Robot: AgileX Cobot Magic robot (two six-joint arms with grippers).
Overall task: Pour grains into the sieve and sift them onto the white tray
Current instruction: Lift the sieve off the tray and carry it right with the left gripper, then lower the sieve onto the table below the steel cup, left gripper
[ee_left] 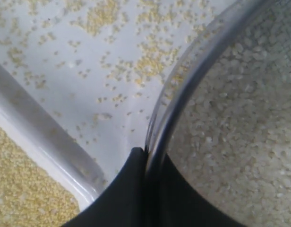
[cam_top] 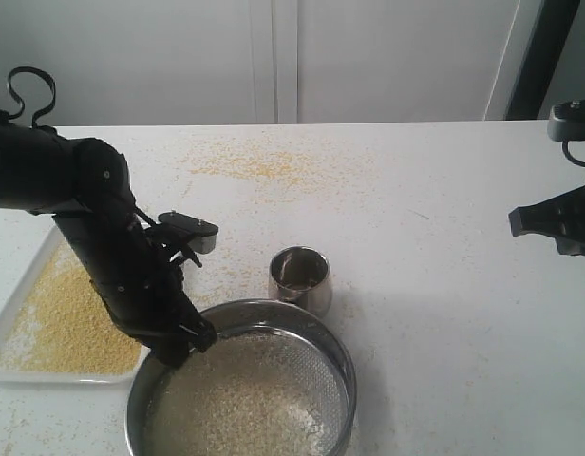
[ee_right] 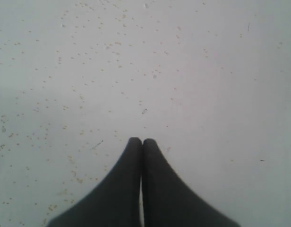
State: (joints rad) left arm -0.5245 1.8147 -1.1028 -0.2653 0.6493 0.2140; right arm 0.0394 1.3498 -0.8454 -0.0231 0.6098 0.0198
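Now, nearest (sieve): the wide round steel sieve with a fine mesh bottom [cam_top: 342, 353] is at 6 o'clock in my exterior view. Its mesh is covered with whitish rice-like grains [cam_top: 245, 404]. I cannot tell whether it is resting on the table or lifted.
Left gripper: my left gripper [ee_left: 144, 156] is pinched narrow on the hoop's rim at the sieve's 10 o'clock, one finger inside and one outside.
Tray position: the shallow rectangular white tray with a low raised rim [cam_top: 74, 378] lies at 9 o'clock from that grip, just beside the sieve. My left wrist view shows a strip of table between the tray rim and the hoop, so the sieve is beside the tray, not over it.
Tray contents: fine yellow granules [cam_top: 65, 318] are spread across it.
Tray axis: the frame edge cuts the tray off, so I cannot tell its long axis.
Key relation: I judge any further sifting means carrying the sieve toward 9 o'clock. The left arm is nearer and has hold of the sieve.
Cup: a small rounded steel cup [cam_top: 300, 277] stands upright at 12 o'clock, just beyond the sieve.
Right gripper: my right gripper [ee_right: 141, 142] is closed on nothing at 3 o'clock, well apart.
Far: stray yellow specks [cam_top: 254, 163] lie on the white table [cam_top: 444, 190].
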